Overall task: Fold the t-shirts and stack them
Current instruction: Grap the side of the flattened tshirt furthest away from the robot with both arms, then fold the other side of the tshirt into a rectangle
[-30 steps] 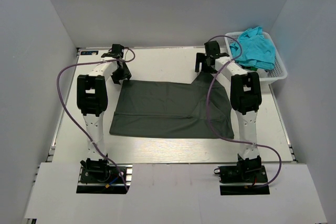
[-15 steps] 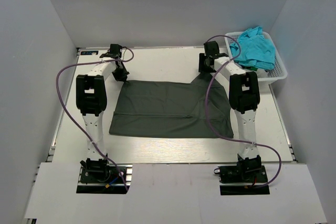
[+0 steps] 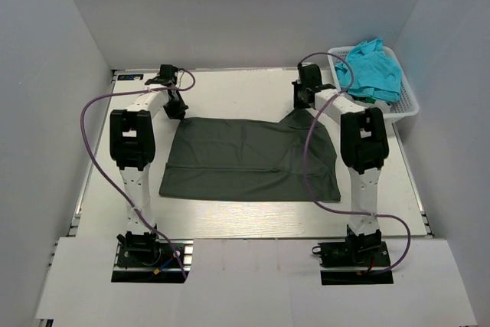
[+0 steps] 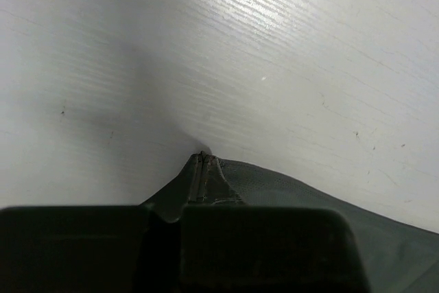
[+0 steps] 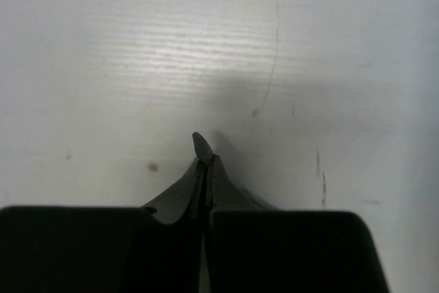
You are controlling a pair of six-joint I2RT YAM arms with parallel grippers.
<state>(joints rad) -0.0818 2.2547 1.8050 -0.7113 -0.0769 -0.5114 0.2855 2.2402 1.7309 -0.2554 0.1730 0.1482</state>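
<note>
Plainly, the grip is the weak point here; the dark charcoal t-shirt (image 3: 245,160) lies spread flat on the table (image 3: 230,91) between the two arms, and each arm has taken one far corner of it. The left gripper (image 3: 175,109) is clamped on the far-left corner, its wrist view showing a stitched hem corner (image 4: 206,169) poking out past the closed fingers; the right gripper (image 3: 304,102) is pinched shut on the far-right corner, with only a small tip of cloth (image 5: 201,146) showing beyond the fingers.

That right-hand hold looks thin; if the corner is lifted or drawn toward the near edge quickly, the soft cotton could slide out, and one side would drop while the other travels, leaving a skewed fold. I cannot tell whether either pinch has caught both layers of the shirt; a single layer would let the lower one stay behind and bunch.

The far-right corner is already peaked up rather than flat, so uneven height between the arms would likely crease that side.

The right arm's purple cable (image 3: 306,160) hangs across the shirt's right part; it might drag the cloth as the arm moves.

The turquoise t-shirts (image 3: 371,70) sit heaped in the white basket (image 3: 409,106) near the right gripper; a wide swing to the right could knock it.
</note>
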